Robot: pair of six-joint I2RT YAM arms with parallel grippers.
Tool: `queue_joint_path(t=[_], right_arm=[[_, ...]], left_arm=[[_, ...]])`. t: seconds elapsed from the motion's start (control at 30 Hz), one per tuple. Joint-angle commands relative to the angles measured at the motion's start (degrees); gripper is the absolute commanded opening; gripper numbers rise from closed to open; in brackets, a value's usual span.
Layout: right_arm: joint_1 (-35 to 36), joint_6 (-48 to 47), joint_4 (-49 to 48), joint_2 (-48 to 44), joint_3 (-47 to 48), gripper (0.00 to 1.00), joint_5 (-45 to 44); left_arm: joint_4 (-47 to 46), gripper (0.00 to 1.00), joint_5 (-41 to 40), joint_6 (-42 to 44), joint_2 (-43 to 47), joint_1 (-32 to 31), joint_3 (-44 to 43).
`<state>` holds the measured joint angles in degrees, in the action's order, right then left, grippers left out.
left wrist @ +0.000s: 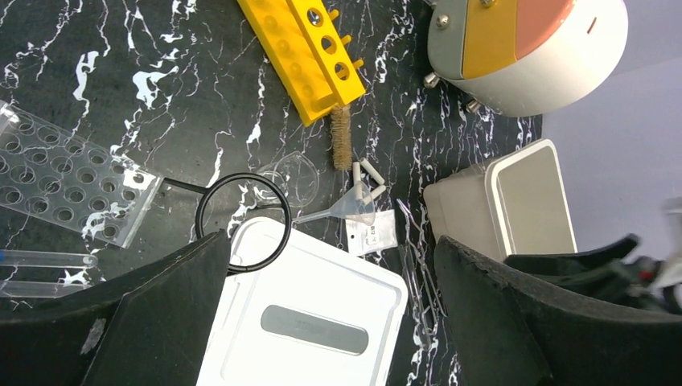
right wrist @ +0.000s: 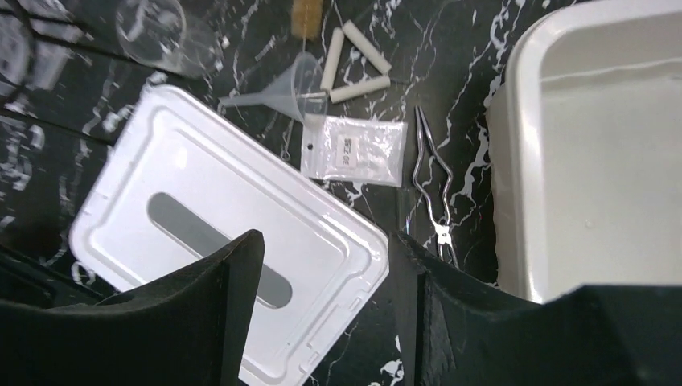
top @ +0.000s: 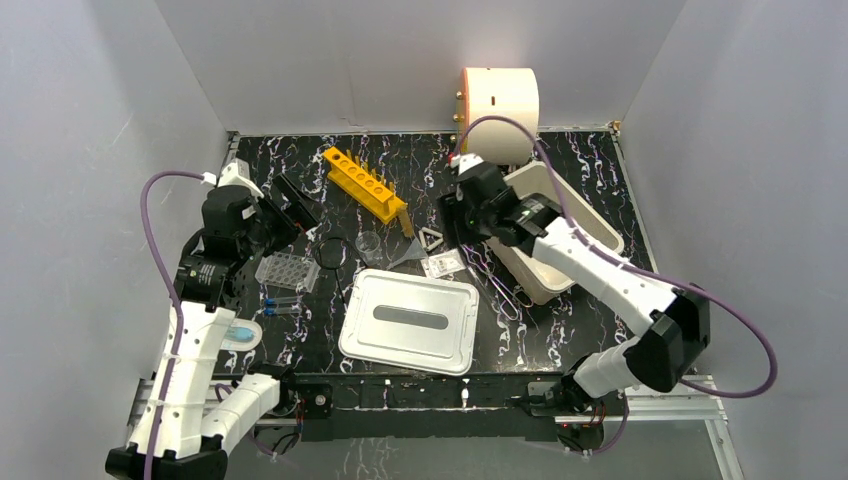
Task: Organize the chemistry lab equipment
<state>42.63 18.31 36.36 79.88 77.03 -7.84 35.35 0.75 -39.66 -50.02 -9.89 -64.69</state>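
Observation:
The orange tube rack (top: 365,184) lies at the back middle. The clear well plate (top: 287,270) and two blue-capped vials (top: 280,303) lie at the left. The tiny beaker (top: 369,242), funnel (top: 408,256), white triangle (top: 431,238) and wire tongs (top: 500,285) lie in the middle. My left gripper (top: 298,203) is open and empty above the table, left of the rack; its view shows the funnel (left wrist: 346,207) and the well plate (left wrist: 68,185). My right gripper (top: 457,226) is open and empty above the triangle; its view shows the tongs (right wrist: 434,193) and the funnel (right wrist: 289,88).
A flat white lid (top: 410,320) lies at the front middle. The white tub (top: 560,235) stands at the right, and the cream drum (top: 500,100) at the back. A black ring (top: 330,250), a small bag (top: 442,264) and a brush (top: 407,225) lie among the items.

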Motion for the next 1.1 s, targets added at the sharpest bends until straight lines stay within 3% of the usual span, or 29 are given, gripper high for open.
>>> queue_joint_path(t=[0.0,0.17,0.3,0.4,0.53,0.73,0.97,1.07], right_arm=[[5.1,-0.1,4.2,2.2,-1.7,0.65,-12.3],[5.4,-0.6,3.9,2.1,-9.1,0.45,-14.7],[5.5,-1.2,2.7,2.3,-13.7,0.39,-14.6],[5.7,-0.8,3.2,3.0,-15.7,0.41,-14.6],[5.7,0.1,1.6,4.3,-18.9,0.53,-13.5],[5.8,2.6,3.1,9.6,-19.0,0.50,-15.8],[6.0,2.3,2.0,10.3,-20.3,0.49,-15.1],[6.0,1.4,0.7,10.2,-21.5,0.44,-13.7]], left_arm=[[0.8,0.98,3.3,1.3,0.4,-0.2,-2.9],[-0.2,0.98,5.4,0.0,-0.1,-0.2,-1.8],[-1.2,0.98,6.4,-1.3,-0.4,-0.2,-0.4],[-2.1,0.98,7.4,-1.9,-0.8,-0.2,0.2],[-2.6,0.98,7.1,-1.9,-1.4,-0.2,0.5],[-2.9,0.98,5.1,-2.1,-1.4,-0.2,1.2],[-2.8,0.98,3.7,-1.8,-1.1,-0.2,1.3],[-2.7,0.98,3.9,-1.8,-1.1,-0.2,1.5]])
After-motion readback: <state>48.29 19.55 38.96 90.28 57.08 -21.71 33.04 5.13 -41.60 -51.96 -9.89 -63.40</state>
